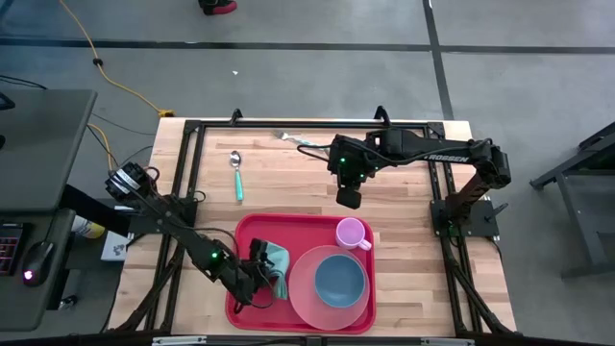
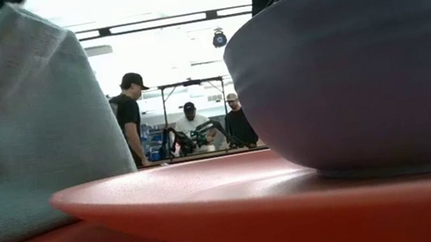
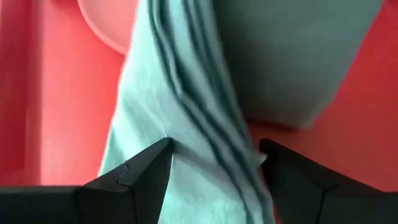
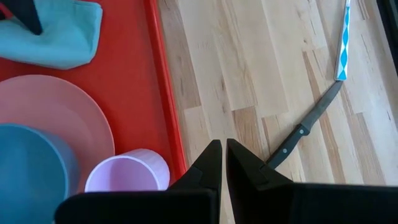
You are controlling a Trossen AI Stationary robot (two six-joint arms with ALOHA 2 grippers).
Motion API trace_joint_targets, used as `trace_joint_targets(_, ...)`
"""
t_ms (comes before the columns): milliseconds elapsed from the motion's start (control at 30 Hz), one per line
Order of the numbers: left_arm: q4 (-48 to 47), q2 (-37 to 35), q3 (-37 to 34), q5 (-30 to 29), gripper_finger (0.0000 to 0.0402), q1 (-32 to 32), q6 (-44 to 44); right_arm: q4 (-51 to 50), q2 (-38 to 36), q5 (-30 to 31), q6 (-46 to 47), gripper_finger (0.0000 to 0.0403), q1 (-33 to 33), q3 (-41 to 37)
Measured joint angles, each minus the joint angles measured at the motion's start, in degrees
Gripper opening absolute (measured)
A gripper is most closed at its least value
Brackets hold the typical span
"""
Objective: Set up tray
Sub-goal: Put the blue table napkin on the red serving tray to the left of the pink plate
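At lower centre of the high view, the red tray (image 1: 252,231) carries a pink plate (image 1: 306,296) with a blue bowl (image 1: 340,280), a lilac cup (image 1: 351,233) and a teal cloth (image 1: 278,261). Left gripper (image 1: 262,279), fingers spread wide, straddles the cloth. Right gripper (image 1: 348,198), fingers pressed together and empty, hovers above the tray's upper edge. Upper left, a spoon (image 1: 236,174) lies on the table (image 1: 404,279).

Grey concrete floor (image 1: 317,82) crossed by dark seams, a yellow cable (image 1: 101,62) trailing over it. Beyond the table, three people (image 2: 190,125) stand under bright ceiling lights (image 2: 154,23).
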Motion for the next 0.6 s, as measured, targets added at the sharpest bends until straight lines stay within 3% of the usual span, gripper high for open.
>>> trace_joint_targets(333, -9.1, 0.9, 0.0, 1.5, 0.026, 0.0, -4.6, 0.0, 0.0, 0.0, -0.6, 0.0, 0.0, 0.0)
trace_joint_targets(467, -14.3, 0.9, 0.0, 2.5, 0.0203, 0.0, -6.0, 0.0, 0.0, 0.0, -0.6, 0.0, 0.0, 0.0)
trace_joint_targets(600, -18.2, 0.9, 0.1, 2.5, 0.0107, 0.0, -6.0, 0.0, 0.0, 0.0, -0.6, 0.0, 0.0, 0.0)
